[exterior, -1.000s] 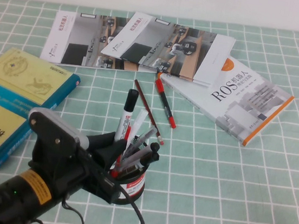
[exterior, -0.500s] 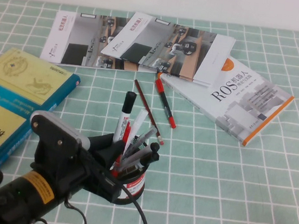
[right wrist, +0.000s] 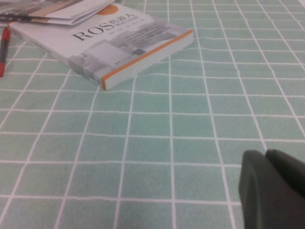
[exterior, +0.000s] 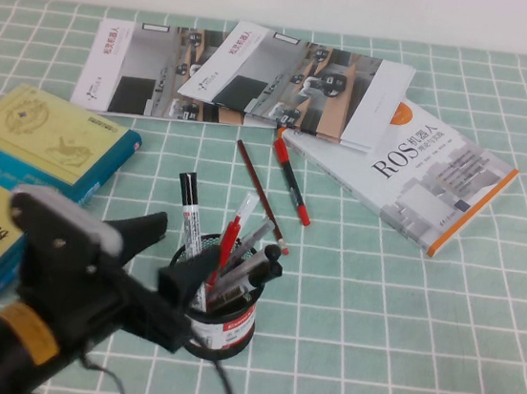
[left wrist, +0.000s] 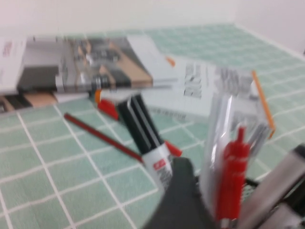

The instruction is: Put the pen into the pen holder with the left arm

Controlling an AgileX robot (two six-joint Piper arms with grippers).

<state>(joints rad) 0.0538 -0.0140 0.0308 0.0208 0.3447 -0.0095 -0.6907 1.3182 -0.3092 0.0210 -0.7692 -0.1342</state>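
A white marker with a black cap (exterior: pixel 188 212) stands leaning in the black mesh pen holder (exterior: pixel 226 325) among several other pens; it also shows in the left wrist view (left wrist: pixel 147 133) beside a red pen (left wrist: pixel 231 176). My left gripper (exterior: pixel 184 242) is open, its two fingers spread on either side of the marker's shaft at the holder's left rim, holding nothing. One dark finger (left wrist: pixel 178 200) shows in the left wrist view. My right gripper (right wrist: pixel 267 160) is out of the high view; its fingers are pressed together low over bare tablecloth.
A red pen (exterior: pixel 291 183) and a dark red pencil (exterior: pixel 259 192) lie behind the holder. A ROS book (exterior: pixel 411 172) lies at right, brochures (exterior: pixel 240 74) at the back, a blue-yellow book (exterior: pixel 27 168) at left.
My left gripper let go of the black-capped marker and opened; the marker dropped lower into the holder. The arm drew back to the left.
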